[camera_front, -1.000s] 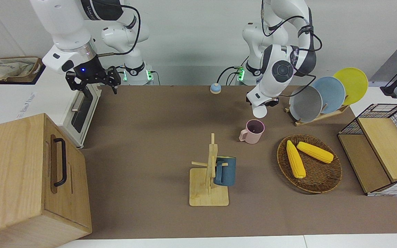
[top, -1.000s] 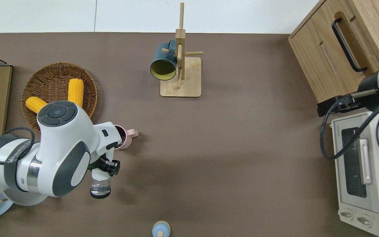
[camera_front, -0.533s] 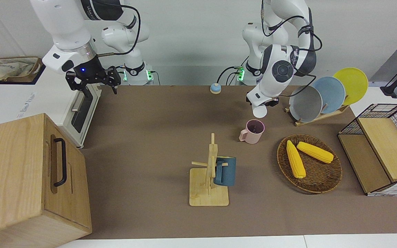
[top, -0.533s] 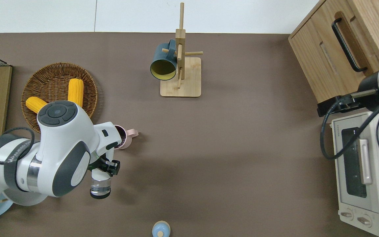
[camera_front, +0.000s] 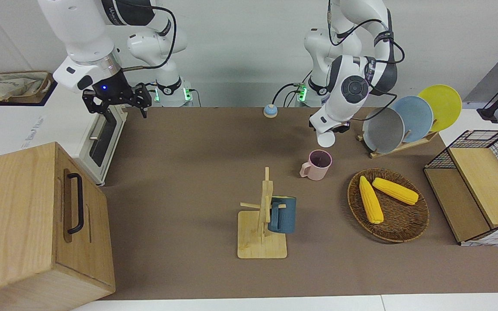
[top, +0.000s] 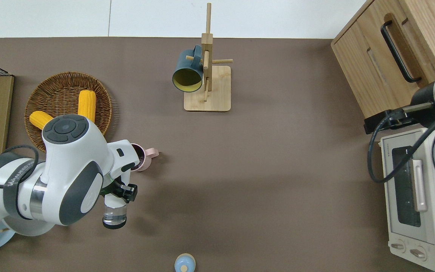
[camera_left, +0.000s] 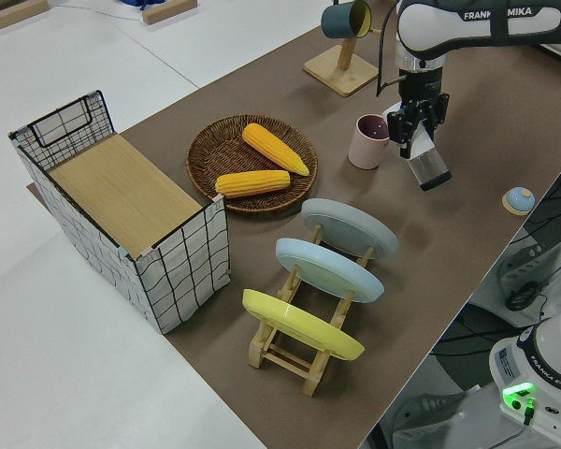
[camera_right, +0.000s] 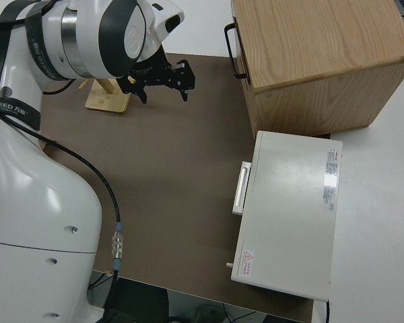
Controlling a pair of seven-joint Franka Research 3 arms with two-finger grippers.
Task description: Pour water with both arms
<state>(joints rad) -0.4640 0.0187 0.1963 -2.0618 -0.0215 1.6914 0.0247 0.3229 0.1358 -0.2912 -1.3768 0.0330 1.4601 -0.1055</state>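
Left gripper (top: pixel 116 194) fingers clamped on a white container with a clear end (top: pixel 114 215), tipped over the worktop (top: pixel 278 170) just beside the pink mug (camera_front: pixel 317 164) | right arm parked, fingers apart | pour looks under way or finishing; cannot tell if water reached the mug | left: set container down

Robotics lab staged as a kitchen, two white robot arms (camera_front: pixel 348 86) bolted at a brown-covered table (camera_front: pixel 188 172), toaster oven (top: pixel 414 196), plate rack (camera_left: pixel 304 309), mug tree (camera_front: pixel 264 216), basket of corn (camera_front: pixel 398 218), bare white walls
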